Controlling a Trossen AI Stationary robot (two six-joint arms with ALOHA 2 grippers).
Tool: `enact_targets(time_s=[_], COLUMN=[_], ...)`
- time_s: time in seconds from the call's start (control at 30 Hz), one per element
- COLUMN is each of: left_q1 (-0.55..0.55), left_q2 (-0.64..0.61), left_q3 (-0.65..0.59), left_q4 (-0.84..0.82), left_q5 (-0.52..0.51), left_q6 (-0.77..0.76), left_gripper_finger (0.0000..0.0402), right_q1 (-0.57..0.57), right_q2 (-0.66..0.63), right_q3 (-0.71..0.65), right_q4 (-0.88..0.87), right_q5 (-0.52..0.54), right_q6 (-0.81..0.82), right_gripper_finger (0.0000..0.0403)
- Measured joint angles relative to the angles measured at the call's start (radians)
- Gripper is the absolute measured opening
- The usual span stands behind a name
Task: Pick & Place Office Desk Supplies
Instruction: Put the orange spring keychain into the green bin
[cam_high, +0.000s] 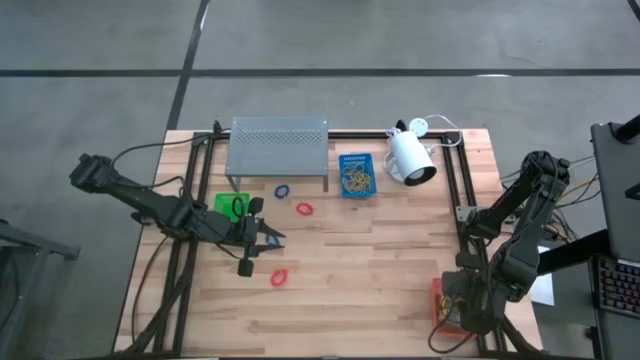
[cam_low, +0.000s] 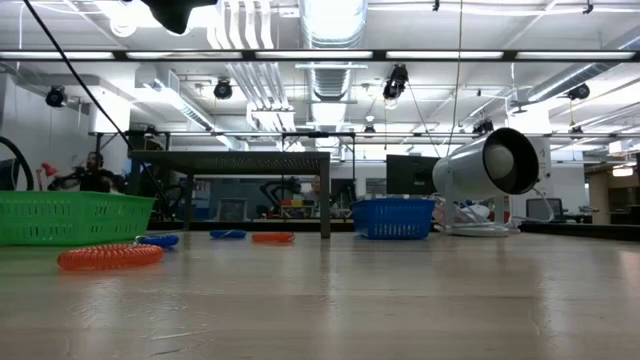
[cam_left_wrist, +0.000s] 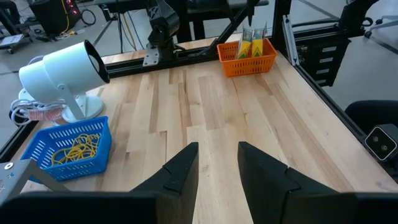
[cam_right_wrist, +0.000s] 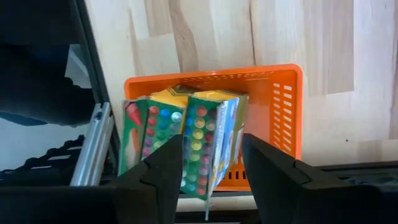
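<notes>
Two printed green and yellow card boxes (cam_right_wrist: 186, 140) stand on end in the red-orange tray (cam_right_wrist: 273, 71) at the table's near right corner. My right gripper (cam_right_wrist: 212, 138) hangs open just above them, pointing down, with one finger on either side of the right-hand box (cam_right_wrist: 211, 134) and holding nothing. Over the table's left middle, my left gripper (cam_left_wrist: 217, 146) is open and has nothing in it. Near it are the green tray (cam_high: 232, 205), two red loops (cam_high: 280, 277) (cam_high: 304, 209) and two blue loops (cam_high: 282, 190). Tan rubber bands lie in the blue tray (cam_high: 357, 173).
A grey perforated shelf (cam_high: 279, 145) stands at the far middle and a white lamp (cam_high: 412, 158) at the far right. Black rails (cam_high: 455, 190) run along the table's edges. Bare wood lies in the table's middle and near part (cam_high: 360, 290).
</notes>
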Motion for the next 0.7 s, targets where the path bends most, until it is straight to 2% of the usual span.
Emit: enact_targets(time_s=[0.3,0.43,0.57,0.7], left_q1=[0.0,0.0,0.0,0.0], left_q2=[0.0,0.0,0.0,0.0], left_q3=[0.0,0.0,0.0,0.0], left_q4=[0.0,0.0,0.0,0.0], left_q5=[0.0,0.0,0.0,0.0], left_q6=[0.0,0.0,0.0,0.0], left_gripper_finger=[0.0117,0.0117,0.0117,0.0117], right_q1=[0.0,0.0,0.0,0.0], right_q2=[0.0,0.0,0.0,0.0], right_q3=[0.05,0.095,0.151,0.186], right_q4=[-0.032,-0.076,-0.133,-0.159], right_q5=[0.008,0.056,0.163,0.374], right_q6=[0.0,0.0,-0.001,-0.029], right_gripper_finger=[0.0157,0.0155,0.0159,0.0162])
